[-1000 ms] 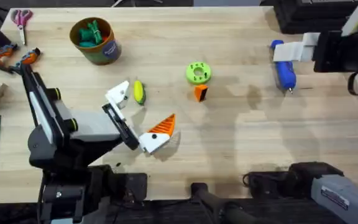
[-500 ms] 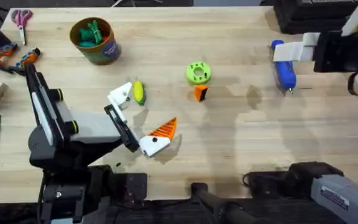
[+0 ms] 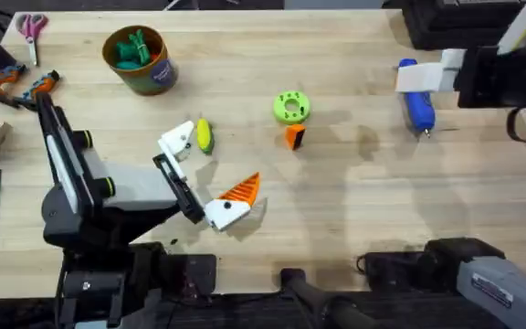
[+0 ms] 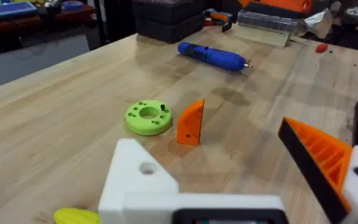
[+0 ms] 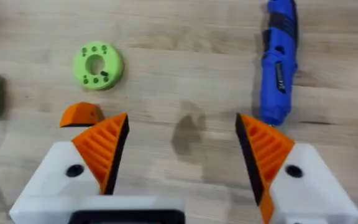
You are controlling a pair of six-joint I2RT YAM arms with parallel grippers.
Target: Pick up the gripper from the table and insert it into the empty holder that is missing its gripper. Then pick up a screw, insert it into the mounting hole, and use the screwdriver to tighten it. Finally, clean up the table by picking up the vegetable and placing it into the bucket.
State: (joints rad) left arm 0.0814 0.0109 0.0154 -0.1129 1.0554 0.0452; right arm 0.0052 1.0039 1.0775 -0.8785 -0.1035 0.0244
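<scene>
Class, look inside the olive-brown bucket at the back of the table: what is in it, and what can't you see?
Inside the bucket lie dark green toy pieces, piled below the rim. The bucket's floor and anything beneath the pieces are covered. The yellow-green vegetable is not inside; it lies on the table.

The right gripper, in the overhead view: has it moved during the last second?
Yes, slightly. The right gripper has shifted left, judged against the screwdriver lying fixed beneath it.

Overhead: high above the bench point(image 3: 354, 210), facing down and forward. Left wrist: low, close, looking across toward the screwdriver point(image 4: 213, 56). Right wrist: near, looking straight down. Shared by all: green disc point(image 3: 290, 106).
</scene>
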